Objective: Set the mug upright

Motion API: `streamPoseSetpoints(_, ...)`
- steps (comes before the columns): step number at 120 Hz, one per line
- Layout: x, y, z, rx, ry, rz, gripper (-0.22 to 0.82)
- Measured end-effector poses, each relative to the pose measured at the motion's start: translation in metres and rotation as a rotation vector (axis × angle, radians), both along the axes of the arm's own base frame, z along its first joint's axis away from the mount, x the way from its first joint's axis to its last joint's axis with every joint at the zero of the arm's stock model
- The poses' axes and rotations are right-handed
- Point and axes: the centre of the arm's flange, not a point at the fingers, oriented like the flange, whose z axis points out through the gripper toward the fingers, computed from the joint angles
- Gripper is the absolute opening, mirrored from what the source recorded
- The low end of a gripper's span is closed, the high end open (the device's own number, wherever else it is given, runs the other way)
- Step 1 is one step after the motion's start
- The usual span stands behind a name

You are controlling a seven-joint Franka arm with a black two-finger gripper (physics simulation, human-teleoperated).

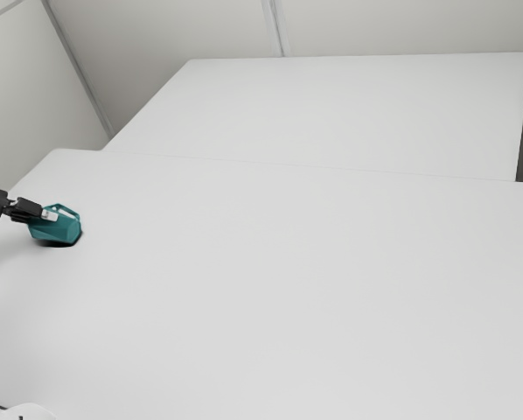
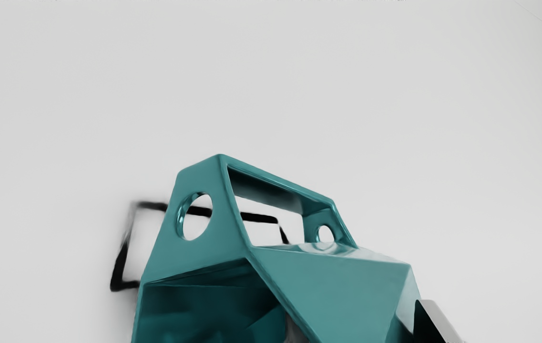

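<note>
The gripper [image 1: 48,215] is at the mug's side, overlapping it in the exterior view; whether it is open or has a grip on the mug, I cannot tell. The broad white desk [image 1: 288,289] spreads around and beneath the teal mug [image 1: 57,228], which sits close to the desk's edge on the exterior view's left. It is tipped over, not upright, with a dark shadow just below; whether its weight is on the desk is unclear.

The step in hand looks to be righting it. To do that well, the hold should be made sure first, then the mug turned slowly so that its mouth [image 2: 213,305] swings to the top and its base comes down flat. Some room beneath would keep the rim from scraping; letting go before the base is level could topple it again.

The mug's long axis runs nearly level, dipping a little toward the exterior view's right. Its mouth appears to face back toward the arm, the base away from it. The angular handle [image 2: 204,178] lies along the body's upper side.
</note>
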Motion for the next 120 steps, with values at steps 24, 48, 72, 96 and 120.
streamPoseSetpoints(24, -0.003, 0.0, 0.012, 0.01, -0.001, 0.003, -0.02)
streamPoseSetpoints(48, 0.002, -0.012, 0.029, 0.018, -0.004, -0.019, -0.14)
streamPoseSetpoints(72, 0.004, -0.031, 0.059, 0.058, 0.021, -0.058, -0.16)
streamPoseSetpoints(96, 0.026, -0.109, 0.12, 0.198, 0.128, -0.211, -0.17)
streamPoseSetpoints(120, 0.03, -0.193, 0.18, 0.389, 0.249, -0.265, -0.17)
